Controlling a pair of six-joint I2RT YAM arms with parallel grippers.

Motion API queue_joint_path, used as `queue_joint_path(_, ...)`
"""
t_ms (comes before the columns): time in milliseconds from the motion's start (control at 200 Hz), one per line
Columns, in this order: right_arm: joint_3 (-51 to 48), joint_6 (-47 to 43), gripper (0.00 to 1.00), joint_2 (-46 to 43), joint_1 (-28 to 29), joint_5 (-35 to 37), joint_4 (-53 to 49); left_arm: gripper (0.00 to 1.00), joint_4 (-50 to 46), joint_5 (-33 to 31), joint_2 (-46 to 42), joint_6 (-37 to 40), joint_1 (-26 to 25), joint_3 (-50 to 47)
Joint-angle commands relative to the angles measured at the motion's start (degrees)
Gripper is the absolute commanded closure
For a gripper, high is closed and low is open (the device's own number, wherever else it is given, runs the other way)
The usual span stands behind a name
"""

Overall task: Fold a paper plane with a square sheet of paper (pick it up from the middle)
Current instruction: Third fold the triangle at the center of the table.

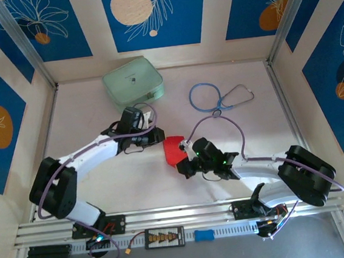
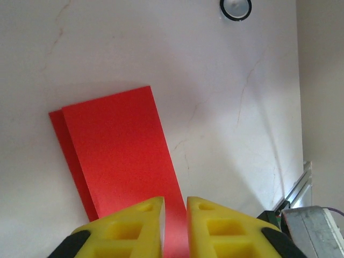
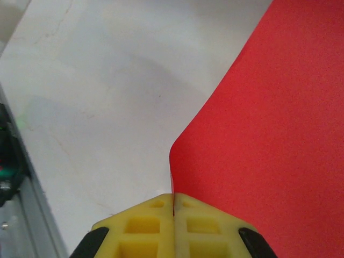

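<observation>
Centrally, right gripper (image 3: 173, 196) pinches the square sheet of paper (image 3: 269, 134); left gripper (image 2: 175, 201), narrowly parted, is above it; mark on case (image 1: 125, 88) unreadable.

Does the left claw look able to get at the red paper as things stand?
Likely yes: the left claw has the red paper beyond its slightly parted jaws, nothing blocking; the right claw pinches an edge.

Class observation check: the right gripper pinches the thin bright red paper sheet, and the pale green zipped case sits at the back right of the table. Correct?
No. The pale green zipped case sits at the back left of the table, as the top external view shows. The right gripper does pinch the thin bright red paper sheet.
</observation>
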Motion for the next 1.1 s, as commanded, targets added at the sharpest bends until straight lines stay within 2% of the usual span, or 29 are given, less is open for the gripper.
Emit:
queue_joint_path(0, 1.0, 5.3, 1.0, 2.0, -0.5, -7.3, 2.1, 0.82, -1.1, 4.3, 3.6, 3.0, 0.5, 2.6)
queue_joint_path(235, 0.6, 7.6, 1.0, 6.3, -0.9, -9.3, 7.4, 0.89, -1.1, 6.4, 11.1, 4.4, -0.1, 5.5)
queue_joint_path(480, 1.1, 7.9, 1.0, 9.2, -0.9, -9.9, 10.2, 0.91, -2.1, 6.0, 17.8, 6.4, -0.6, 6.5)
queue_joint_path(655, 1.2, 7.4, 1.0, 9.3, -1.5, -10.3, 9.2, 0.92, -0.1, 6.4, 21.6, 7.0, -0.9, 6.2)
queue_joint_path(1095, 1.6, 3.1, 1.0, 6.7, -5.9, -8.5, 1.6, 0.94, -3.3, 1.3, 24.2, 10.7, -1.1, 4.3)
